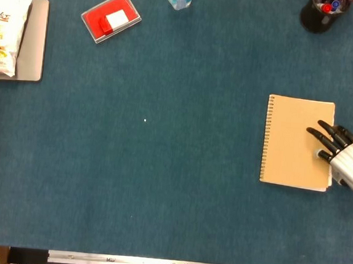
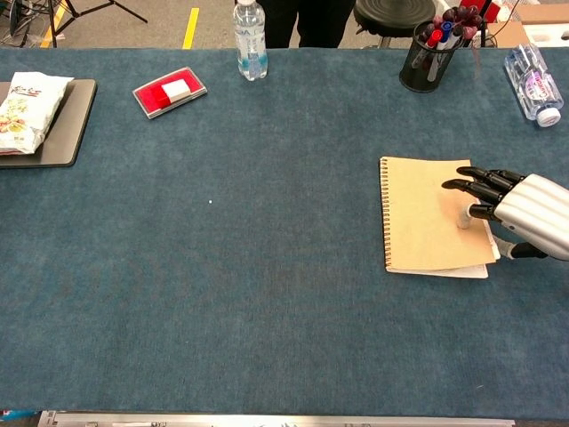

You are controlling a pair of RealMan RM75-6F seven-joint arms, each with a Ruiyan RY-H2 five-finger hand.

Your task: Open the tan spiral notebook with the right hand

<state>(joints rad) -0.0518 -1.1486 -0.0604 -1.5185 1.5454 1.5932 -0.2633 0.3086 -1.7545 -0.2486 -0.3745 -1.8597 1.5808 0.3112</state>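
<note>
Your right hand (image 2: 511,209) lies over the right edge of the tan spiral-bound paper notebook (image 2: 427,213), which sits closed and flat on the blue carpeted table (image 2: 267,267) near its right edge, coil side facing the table's middle. The dark fingers (image 2: 471,187) reach onto the cover, one curled down so its pale tip seems to press the cover, and the thumb sits low just off the notebook's near right corner. You hold nothing yet; whether the thumb has got under the cover I cannot tell. Your left hand shows in neither view.

The risks, as I judge them:

- Pressing down on top while you lift pins the cover shut, and the whole notebook may skid toward the middle of the table.
- Pages peek out at the near right corner, so your thumb could catch several sheets instead of the cover alone.
- A sharp upward flick could crease the card cover.

The black mesh pen cup (image 2: 422,62) and the clear plastic bottle (image 2: 532,84) lying at the far right corner stand well apart.
</note>
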